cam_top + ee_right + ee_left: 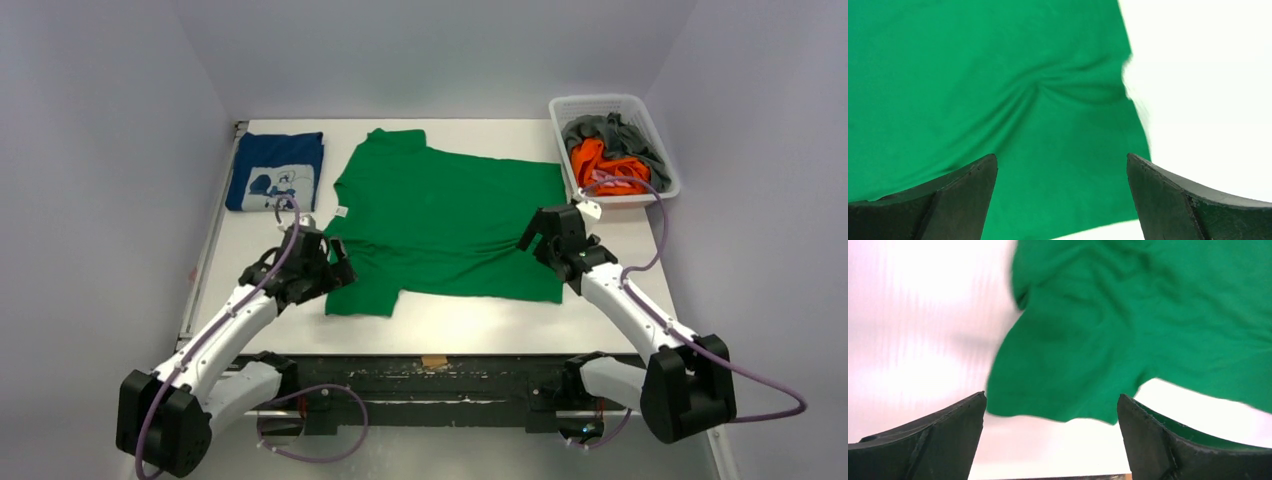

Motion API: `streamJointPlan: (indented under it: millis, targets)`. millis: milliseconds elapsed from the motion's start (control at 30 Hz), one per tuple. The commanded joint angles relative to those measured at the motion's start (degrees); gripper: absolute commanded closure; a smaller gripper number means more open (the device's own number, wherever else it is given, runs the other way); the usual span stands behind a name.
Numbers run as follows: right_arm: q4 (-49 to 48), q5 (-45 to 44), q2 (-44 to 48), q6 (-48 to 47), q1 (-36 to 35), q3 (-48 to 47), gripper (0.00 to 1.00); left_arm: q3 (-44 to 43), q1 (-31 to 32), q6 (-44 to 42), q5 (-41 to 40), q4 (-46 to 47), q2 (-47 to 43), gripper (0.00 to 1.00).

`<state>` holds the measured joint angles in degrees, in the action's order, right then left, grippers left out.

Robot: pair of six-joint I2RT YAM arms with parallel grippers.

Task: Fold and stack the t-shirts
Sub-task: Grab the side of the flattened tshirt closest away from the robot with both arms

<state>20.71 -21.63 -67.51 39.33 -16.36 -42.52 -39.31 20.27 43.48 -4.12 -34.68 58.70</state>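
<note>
Since the green t-shirt (450, 220) is limp and light, I would pinch its sleeve (365, 295) and hem corner (545, 290) toward the counter's (480, 335) near edge; left fingers (938, 440) and right fingers (948, 200) gape wide, empty.

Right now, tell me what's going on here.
A green shirt lies spread flat in the middle. The left gripper is open by its near sleeve, the right gripper open at its hem; neither grips cloth. A navy shirt lies folded far left. An orange shirt and a grey shirt sit in the basket.
</note>
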Motion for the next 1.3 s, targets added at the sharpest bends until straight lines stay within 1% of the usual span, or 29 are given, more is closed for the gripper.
streamJointPlan:
  millis: [0, 100, 167, 267, 367, 400, 500, 567, 600, 633, 667, 700, 800, 900, 1033, 1133, 1167, 1267]
  targets:
    - [1.37, -4.88, 3.92, 6.1, 0.33, 5.5, 0.01, 6.82, -0.38, 3.51, -3.16, -1.89, -1.95, 0.0]
    - [3.04, -6.86, 5.33, 7.33, 0.35, 6.67, 0.01, 7.56, -0.4, 3.98, -3.8, -0.27, -0.2, 0.0]
    - [3.4, -6.79, 5.57, 7.15, 0.31, 6.93, 0.01, 7.14, -0.46, 3.97, -3.54, 1.48, 2.03, 0.04]
    - [3.7, -6.87, 5.69, 6.91, 0.28, 6.98, 0.02, 5.68, -0.41, 5.07, -4.89, 0.97, 6.64, 0.16]
    - [4.13, -7.68, 5.78, 7.13, 0.28, 6.92, 0.03, 4.02, -0.32, 5.73, -4.3, -0.86, 10.92, 0.33]
    - [4.15, -7.97, 5.73, 7.27, 0.3, 6.85, 0.03, 4.32, -0.32, 5.87, -3.45, -0.51, 12.14, 0.36]
    - [4.32, -8.47, 5.55, 7.55, 0.28, 6.86, 0.03, 4.09, 0.22, 6.25, -3.34, -1.89, 12.68, 0.51]
    - [4.34, -8.6, 5.31, 7.72, 0.28, 6.85, 0.03, 4.28, 0.37, 6.3, -2.56, -1.73, 12.37, 0.64]
    - [4.42, -8.65, 5.17, 7.7, 0.31, 6.77, 0.03, 4.29, 0.44, 6.16, -1.71, -1.42, 12.31, 0.71]
    - [4.56, -8.8, 5.05, 7.71, 0.28, 6.66, 0.03, 4.43, 0.66, 5.72, -0.56, -0.56, 12.22, 0.81]
    - [4.78, -9.02, 4.91, 7.74, 0.28, 6.52, 0.03, 4.52, 0.94, 5.25, 0.69, 0.32, 12.22, 0.97]
    - [5.04, -9.24, 4.88, 7.86, 0.29, 6.49, 0.03, 4.66, 1.18, 4.74, 1.59, 1.19, 12.3, 1.0]
    - [6.42, -9.87, 4.63, 8.28, 0.34, 6.23, 0.03, 4.98, 1.69, 4.42, 1.97, 1.38, 12.11, 1.0]
    - [9.4, -10.62, 4.43, 9.52, 0.52, 5.85, 0.03, 5.65, 2.19, 4.33, 1.16, -0.51, 9.73, 1.0]
    - [12.99, -11.68, 5.73, 11.56, 1.05, 7.82, 0.04, 8.54, 2.64, 5.08, 0.05, -4.19, 3.05, 1.0]
    - [12.43, -10.26, 7.32, 12.34, 1.24, 10.5, 0.06, 11.38, 2.73, 5.7, 0.48, -7.08, -3.51, 1.0]
    - [11.39, -9.38, 7.7, 12.23, 1.24, 11.33, 0.09, 12.12, 2.82, 5.87, 0.92, -7.57, -5.39, 1.0]
    - [7.63, -5.64, 7.17, 11.38, 1.24, 12.98, 0.24, 13.05, 3.1, 6.07, 1.33, -9.51, -10.43, 1.0]
